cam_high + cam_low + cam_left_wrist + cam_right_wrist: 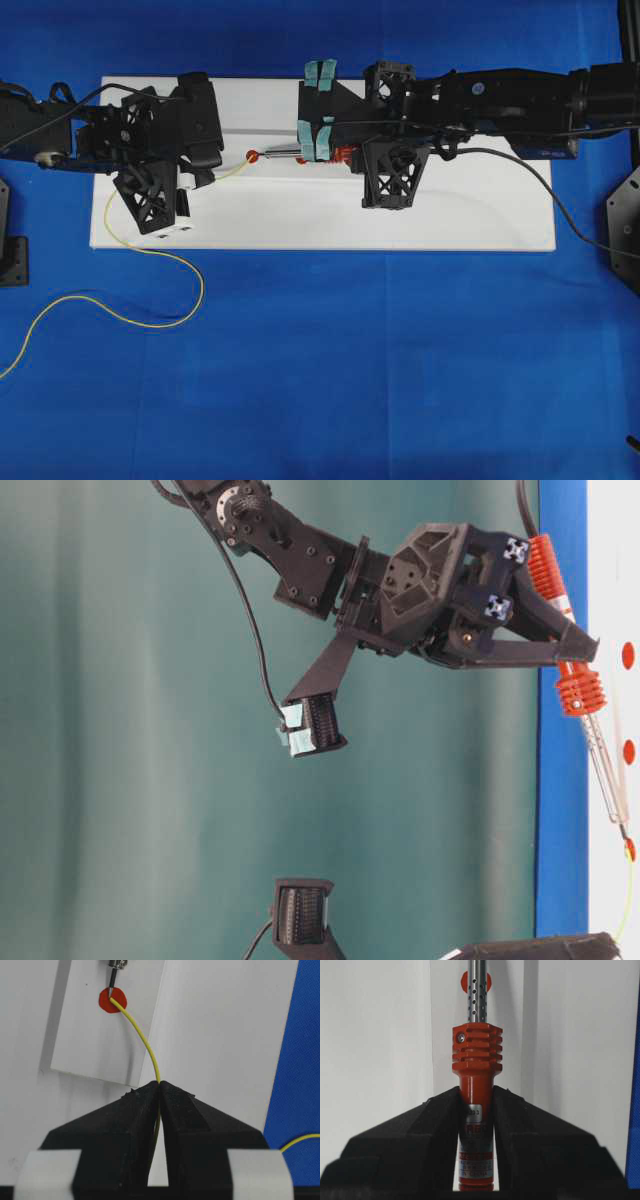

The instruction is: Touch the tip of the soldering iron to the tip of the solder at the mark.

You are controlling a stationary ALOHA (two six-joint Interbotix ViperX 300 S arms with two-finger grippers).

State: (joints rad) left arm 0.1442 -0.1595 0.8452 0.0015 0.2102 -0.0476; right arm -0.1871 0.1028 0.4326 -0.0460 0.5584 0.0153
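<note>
Left gripper (pixel 160 1091) pinches the solder (pixel 145 1042), right gripper (pixel 476 1105) clamps the soldering iron (pixel 476 1060), tips meeting mid-board on the red mark (pixel 106 1002).

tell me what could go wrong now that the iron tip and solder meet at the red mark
1. The solder is a thin bowed wire reaching from the left gripper to the mark; a small nudge could flick its end off the mark.
2. The iron is clamped by its handle in the right gripper, far from its tip; any wrist tilt would likely swing the tip off the solder.
3. The loose solder trailing over the cloth could snag and tug the wire.
</note>
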